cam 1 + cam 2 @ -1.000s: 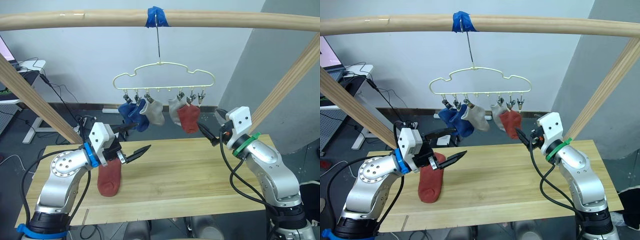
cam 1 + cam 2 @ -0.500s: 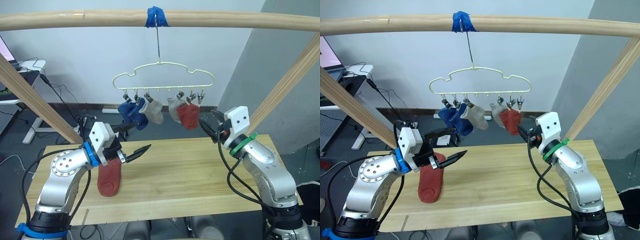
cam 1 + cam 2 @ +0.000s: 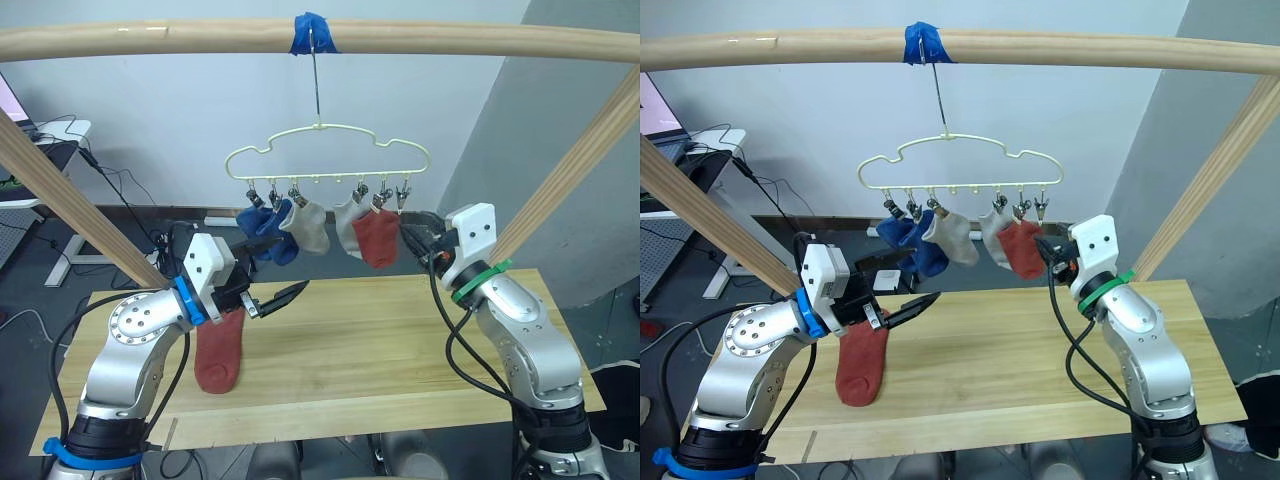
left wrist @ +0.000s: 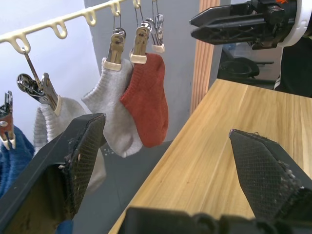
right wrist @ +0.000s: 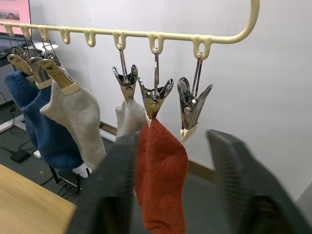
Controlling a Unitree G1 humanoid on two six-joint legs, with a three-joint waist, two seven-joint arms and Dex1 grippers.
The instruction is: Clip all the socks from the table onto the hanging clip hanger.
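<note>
A: The right gripper [image 3: 408, 232] is up at the hanger's right end, fingers spread with nothing between them, tips just beside the hanging rust-red sock [image 3: 377, 236].

B: And the last clip [image 5: 191, 108] on that end hangs empty, right in front of those fingers in the right wrist view.

A: The left gripper [image 3: 272, 270] is raised over the desk's left part, jaws wide apart and empty too. Its upper finger points toward the blue socks [image 3: 262, 226].

B: Below it, the second rust-red sock [image 3: 219, 350] lies flat on the desk [image 3: 400, 340], toe toward the front edge, cuff tucked under the gripper.

A: Out from there: the clip hanger [image 3: 328, 153], pale yellow and cloud-shaped, hangs by its long hook from the wooden rail [image 3: 150, 40] at a wrap of blue tape [image 3: 314, 33].

B: Five socks are clipped along its bottom bar: two blue on the left, a light grey sock [image 3: 306, 225] next, another grey sock [image 3: 349, 222], then the rust-red one.

A: The two grey ones hang near each other at mid-bar, the right one touching the rust-red sock.
</note>
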